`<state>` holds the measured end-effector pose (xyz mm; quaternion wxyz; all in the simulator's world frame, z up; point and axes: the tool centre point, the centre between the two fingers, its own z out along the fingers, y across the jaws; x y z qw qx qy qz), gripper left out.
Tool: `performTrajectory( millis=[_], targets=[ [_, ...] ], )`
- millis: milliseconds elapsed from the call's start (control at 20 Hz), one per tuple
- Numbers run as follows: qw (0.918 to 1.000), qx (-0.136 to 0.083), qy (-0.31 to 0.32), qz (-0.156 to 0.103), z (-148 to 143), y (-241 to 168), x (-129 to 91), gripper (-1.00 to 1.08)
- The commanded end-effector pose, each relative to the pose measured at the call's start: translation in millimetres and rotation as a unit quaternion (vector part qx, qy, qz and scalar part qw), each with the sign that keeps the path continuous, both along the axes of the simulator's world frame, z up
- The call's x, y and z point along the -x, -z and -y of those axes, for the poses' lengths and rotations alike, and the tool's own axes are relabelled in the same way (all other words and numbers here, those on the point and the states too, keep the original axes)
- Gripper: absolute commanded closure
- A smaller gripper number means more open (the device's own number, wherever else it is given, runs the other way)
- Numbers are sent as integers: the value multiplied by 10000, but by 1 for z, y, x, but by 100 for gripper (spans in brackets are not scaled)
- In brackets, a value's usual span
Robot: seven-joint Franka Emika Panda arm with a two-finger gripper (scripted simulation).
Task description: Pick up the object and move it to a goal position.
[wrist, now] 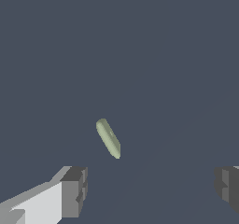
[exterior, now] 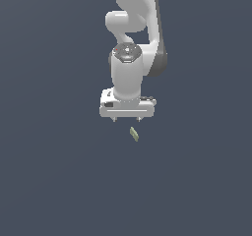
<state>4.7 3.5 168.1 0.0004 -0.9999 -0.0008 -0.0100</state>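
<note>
The gripper [exterior: 127, 120] hangs with its 2 fingers [wrist: 74, 190] spread wide, holding nothing. The object [exterior: 134, 134] lies just below it, apart from both fingertips, angled; 1 finger is cut off at the wrist view's edge.

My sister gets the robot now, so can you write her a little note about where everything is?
Hand: open, empty, fingers spread wide apart.
Stick: pale green, lying on the dark floor, not touching the hand. In the exterior view it shows just under the hand, slightly toward that view's right.
Done: nothing grasped yet.
Left: lower over the stick, close on it, lift, carry to the goal. No goal marker shows in either view.
</note>
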Motion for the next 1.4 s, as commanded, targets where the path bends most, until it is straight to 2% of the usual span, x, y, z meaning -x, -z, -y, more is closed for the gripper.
performTrajectory(
  millis=[0,900,1350],
  targets=[
    [10000,0,0,0,0,0,0,-92],
    [9994,24,-321,89,-4,-5,-9,-92],
    [9954,53,-956,35,-13,17,-7,-92]
  ],
)
